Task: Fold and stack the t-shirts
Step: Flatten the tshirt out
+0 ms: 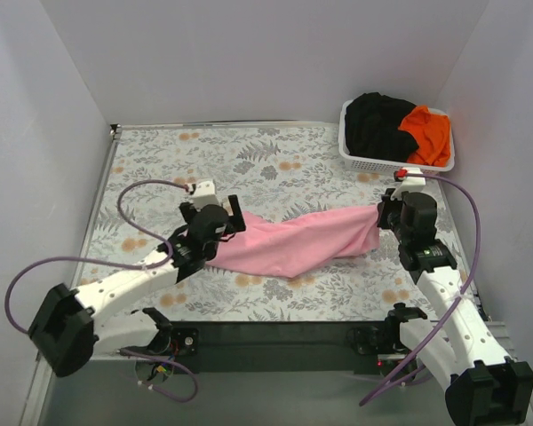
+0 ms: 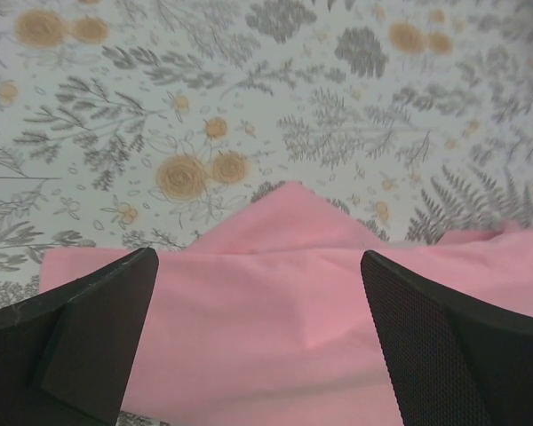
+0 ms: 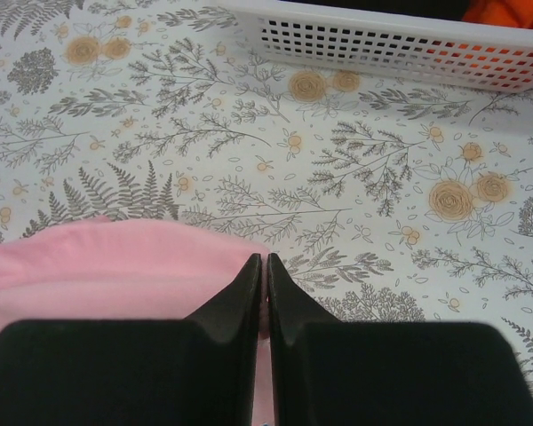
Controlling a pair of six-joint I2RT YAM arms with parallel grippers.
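The light pink t-shirt (image 1: 293, 244) lies stretched across the middle of the floral table, bunched into a long band between both arms. My left gripper (image 1: 226, 222) hovers over its left end, open, and in the left wrist view its two fingers stand wide apart (image 2: 258, 257) with the pink cloth (image 2: 284, 311) lying loose below them. At the shirt's right end my right gripper (image 1: 382, 217) is shut, and a thin fold of pink cloth (image 3: 98, 266) is pinched between its fingers (image 3: 266, 259). The black t-shirt (image 1: 377, 120) and the orange t-shirt (image 1: 429, 133) sit crumpled in the basket.
The white lattice basket (image 1: 373, 162) stands at the back right corner, just beyond my right gripper; its wall (image 3: 382, 44) fills the top of the right wrist view. White walls close in the table on the left, back and right.
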